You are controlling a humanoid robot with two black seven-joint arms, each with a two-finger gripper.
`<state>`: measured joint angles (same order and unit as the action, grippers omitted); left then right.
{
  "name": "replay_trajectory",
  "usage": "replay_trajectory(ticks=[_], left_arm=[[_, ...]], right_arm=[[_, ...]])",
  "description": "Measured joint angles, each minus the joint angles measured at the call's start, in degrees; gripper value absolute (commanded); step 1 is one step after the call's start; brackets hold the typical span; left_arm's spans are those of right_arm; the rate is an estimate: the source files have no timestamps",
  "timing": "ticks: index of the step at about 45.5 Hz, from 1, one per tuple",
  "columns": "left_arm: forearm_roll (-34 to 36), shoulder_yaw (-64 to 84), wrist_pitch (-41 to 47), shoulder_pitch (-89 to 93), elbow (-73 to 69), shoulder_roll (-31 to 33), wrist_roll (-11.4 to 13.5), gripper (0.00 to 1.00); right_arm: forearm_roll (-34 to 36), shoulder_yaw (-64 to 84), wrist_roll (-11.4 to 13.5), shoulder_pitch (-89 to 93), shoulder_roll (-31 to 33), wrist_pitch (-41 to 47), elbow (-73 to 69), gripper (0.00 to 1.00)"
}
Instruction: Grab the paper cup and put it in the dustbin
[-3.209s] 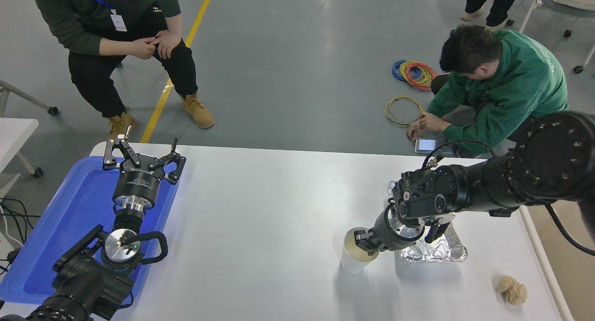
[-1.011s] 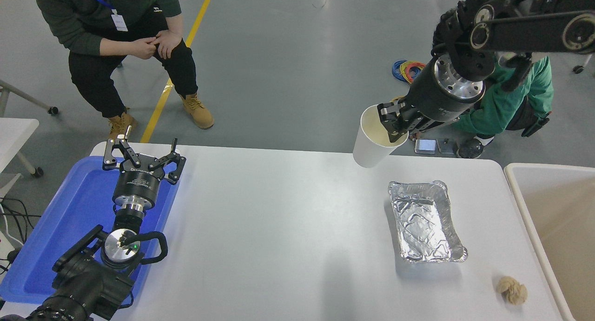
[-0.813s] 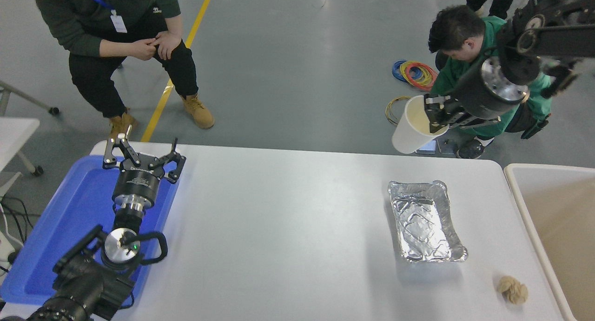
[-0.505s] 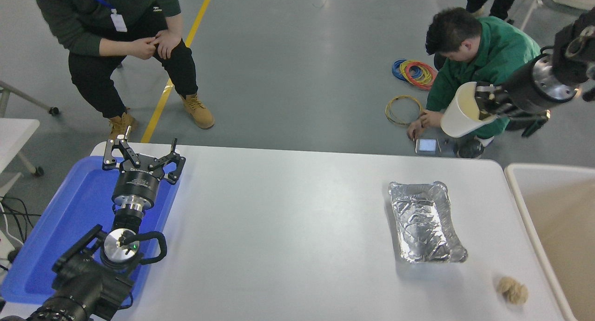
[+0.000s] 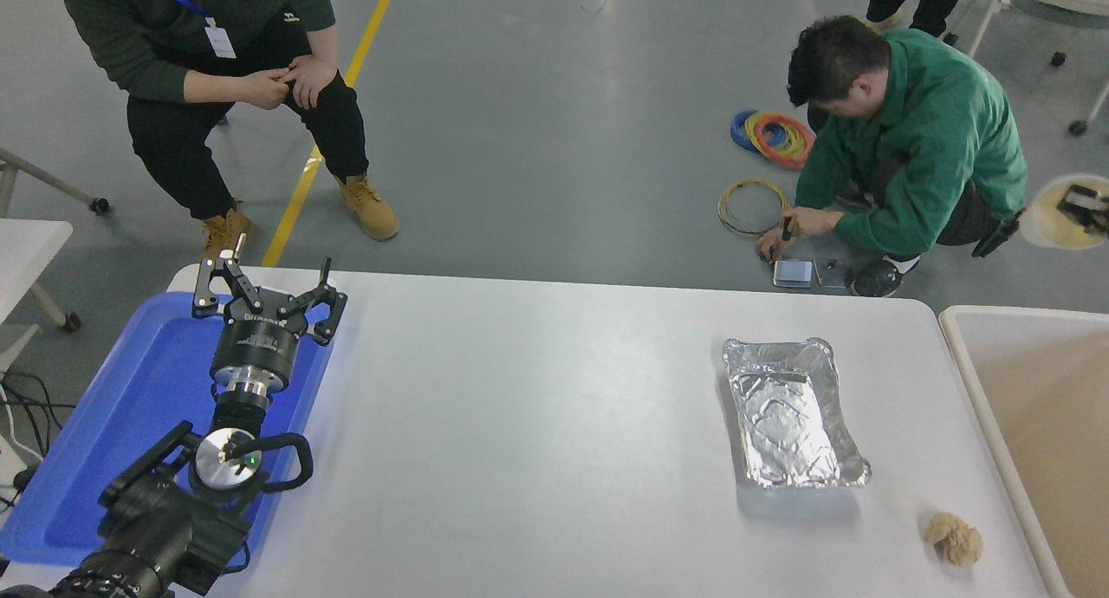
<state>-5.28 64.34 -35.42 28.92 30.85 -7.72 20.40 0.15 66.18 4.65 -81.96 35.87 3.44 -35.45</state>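
Note:
The paper cup (image 5: 1053,221) shows at the far right edge, held high with its cream inside turned toward the camera. Only the black fingertips of my right gripper (image 5: 1090,204) are in view; they are shut on the cup's rim, and the rest of the arm is out of the picture. In the picture the cup lies just above the far end of the dustbin (image 5: 955,324), whose off-white rim and beige inside run down the table's right side. My left gripper (image 5: 264,296) is parked open over the blue tray (image 5: 113,407) at the lower left.
A crinkled foil tray (image 5: 793,416) and a brownish paper ball (image 5: 953,539) lie on the white table (image 5: 520,425) near the dustbin. A person in green (image 5: 927,139) crouches beyond the far edge by cable coils (image 5: 775,137). Another person (image 5: 217,61) sits at the top left.
My right arm has lifted the cup off the table and swung it up and to the right, almost out of the picture. The left arm has not moved.

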Motion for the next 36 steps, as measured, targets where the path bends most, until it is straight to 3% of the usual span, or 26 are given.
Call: replay_trajectory(ticks=[13, 36], left_arm=[[0.0, 0.0, 0.0, 0.0, 0.0, 0.0, 0.0, 1.00], [0.0, 0.0, 0.0, 0.0, 0.0, 0.0, 0.0, 1.00]], right_arm=[[4.2, -3.2, 0.3, 13.5, 0.2, -7.7, 9.1, 0.00], [4.7, -17.5, 0.0, 34.3, -3.2, -10.8, 20.8, 0.00]])
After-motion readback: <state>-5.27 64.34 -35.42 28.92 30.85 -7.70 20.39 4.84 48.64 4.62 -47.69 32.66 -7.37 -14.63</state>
